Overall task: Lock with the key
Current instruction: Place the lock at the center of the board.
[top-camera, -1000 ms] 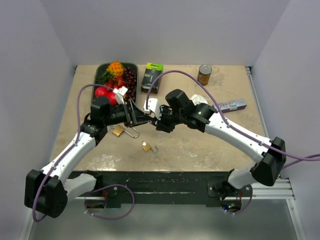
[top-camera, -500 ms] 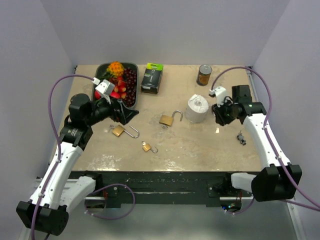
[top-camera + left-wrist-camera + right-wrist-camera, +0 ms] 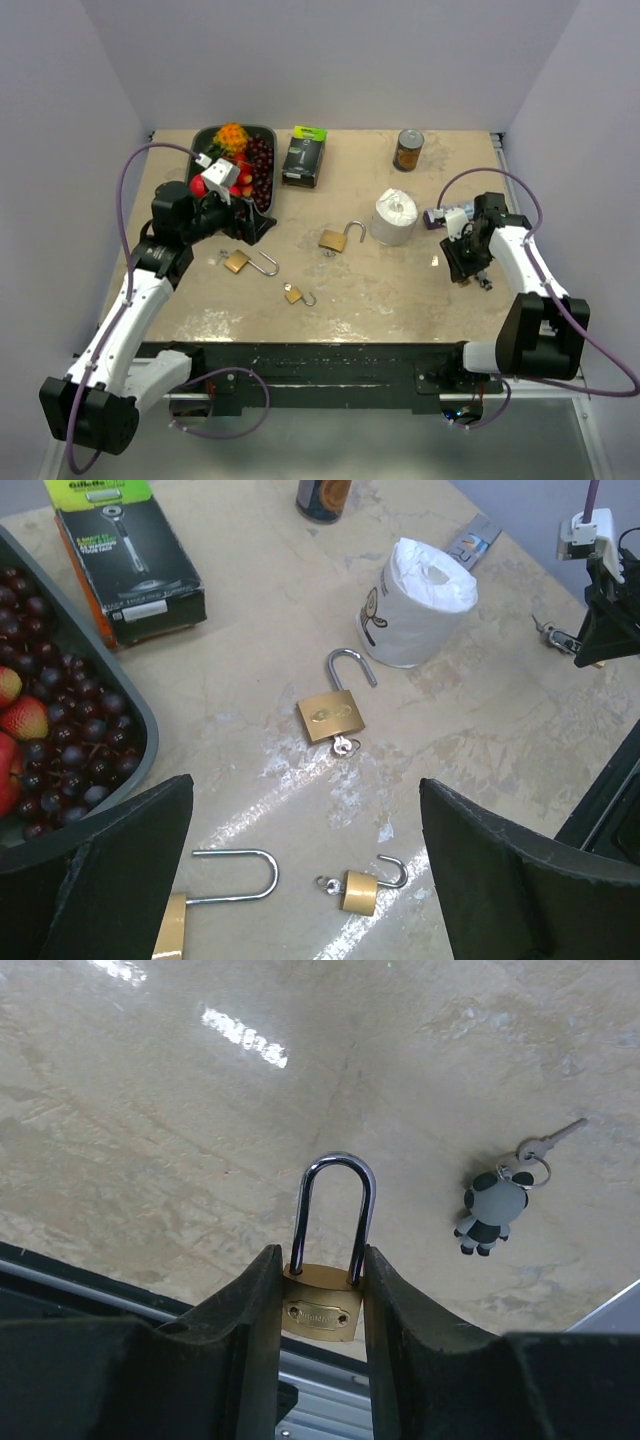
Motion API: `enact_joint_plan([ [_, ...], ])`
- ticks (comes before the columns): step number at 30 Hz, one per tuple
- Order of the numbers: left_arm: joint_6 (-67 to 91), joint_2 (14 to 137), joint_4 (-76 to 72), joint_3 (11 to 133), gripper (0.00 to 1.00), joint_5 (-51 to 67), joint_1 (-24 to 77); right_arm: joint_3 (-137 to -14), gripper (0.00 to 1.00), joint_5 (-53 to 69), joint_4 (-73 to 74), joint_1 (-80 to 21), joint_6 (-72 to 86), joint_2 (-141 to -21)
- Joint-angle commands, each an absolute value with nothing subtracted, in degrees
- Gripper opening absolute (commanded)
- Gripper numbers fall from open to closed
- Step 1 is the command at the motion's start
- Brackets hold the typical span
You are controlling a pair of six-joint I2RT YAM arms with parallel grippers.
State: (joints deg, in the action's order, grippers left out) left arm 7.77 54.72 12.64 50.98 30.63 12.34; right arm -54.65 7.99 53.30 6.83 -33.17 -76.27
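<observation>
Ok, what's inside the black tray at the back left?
Dark grapes along the tray's right side, strawberries and other red fruit left of them, something orange with green leaves at the far end. The left arm hides part of the near end.

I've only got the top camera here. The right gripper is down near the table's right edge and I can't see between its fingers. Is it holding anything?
Observer: Yes. The right wrist view shows the right gripper clamped on a brass padlock, and both shackle legs appear seated in the body.
Operator: Anything lying near it?
Observer: A panda keyring with a key on it lies on the table, apart from the padlock.
Operator: And the left gripper?
Observer: The left wrist view shows the left gripper wide open, with nothing in it.
</observation>
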Motion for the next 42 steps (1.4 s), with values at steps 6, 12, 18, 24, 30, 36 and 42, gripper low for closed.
enact_joint_plan([
  [6,6.1,57.9,7.8,52.7,0.99,29.0,12.0,-52.9,0.01,2.8,48.6,7.6,-31.3,-82.3],
  [12,6.4,58.9,6.8,52.1,0.99,29.1,12.0,-52.6,0.04,3.4,46.2,7.9,-30.8,-85.0],
  [18,5.4,60.6,7.1,52.7,0.99,29.0,12.0,-52.3,0.07,2.6,45.2,8.2,-30.3,-88.9],
  [24,4.0,61.2,8.7,52.8,0.99,29.4,12.0,-52.3,0.11,1.6,43.6,8.3,-30.0,-91.6],
  [30,3.3,61.3,9.4,52.6,0.99,28.7,12.0,-52.3,0.18,2.0,43.3,8.5,-30.1,-93.6],
  [36,4.0,61.3,10.9,51.7,0.99,29.1,12.0,-53.3,0.19,2.1,42.3,8.7,-29.5,-94.5],
  [42,3.6,61.2,11.8,51.5,0.99,28.9,12.0,-54.4,0.19,3.2,41.8,9.0,-29.3,-96.3],
])
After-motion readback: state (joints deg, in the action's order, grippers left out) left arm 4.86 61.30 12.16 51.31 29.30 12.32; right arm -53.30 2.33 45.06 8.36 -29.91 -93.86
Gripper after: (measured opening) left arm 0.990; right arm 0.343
